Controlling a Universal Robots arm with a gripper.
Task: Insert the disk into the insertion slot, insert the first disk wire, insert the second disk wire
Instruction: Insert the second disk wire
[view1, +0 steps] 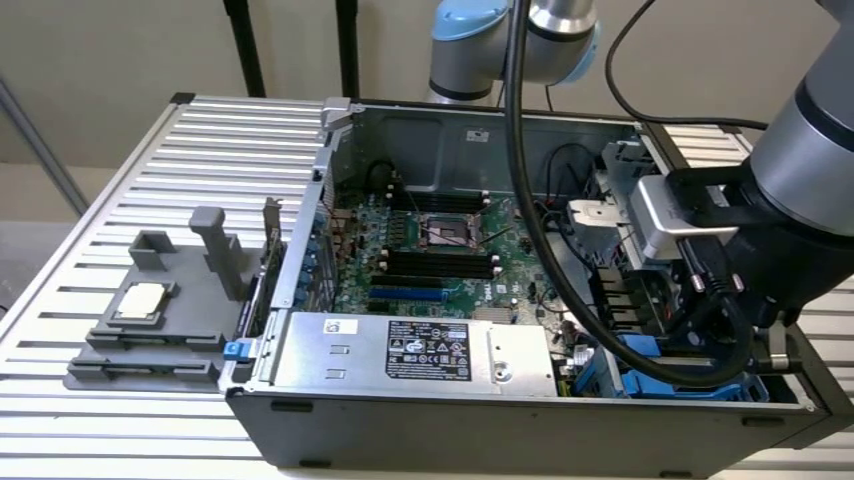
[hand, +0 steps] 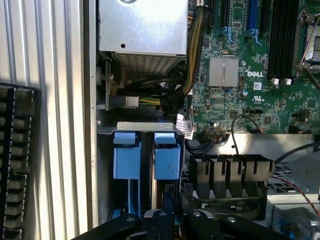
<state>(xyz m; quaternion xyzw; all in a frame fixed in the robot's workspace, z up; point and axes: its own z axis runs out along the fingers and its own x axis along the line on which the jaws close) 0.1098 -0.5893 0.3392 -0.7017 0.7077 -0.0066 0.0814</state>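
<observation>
While hanging low over the drive-bay corner of the open computer case (view1: 534, 425), lined up with the seated disk

Closest in, gripper (hand: 165, 222) dipped toward the bay, dark linkage crowding its tip, so spread or closed cannot be told; just beyond, the disk (hand: 166, 161) apparently home already in the insertion slot (hand: 145, 127), blue carrier face outward beside a second blue carrier (hand: 125, 156), standing on edge to match the cage rails; past the cage rim, a bundle of loose wires (hand: 150, 100) ending in a white connector (hand: 132, 101), near the bay, presumably left within reach for plugging in; farther on, power supply box (hand: 142, 30) and green motherboard (hand: 250, 90); outside the case, on the slatted table (view1: 80, 280), a grey fixture (view1: 154, 330) cradling a small square chip (view1: 140, 302), well apart from the work
</observation>
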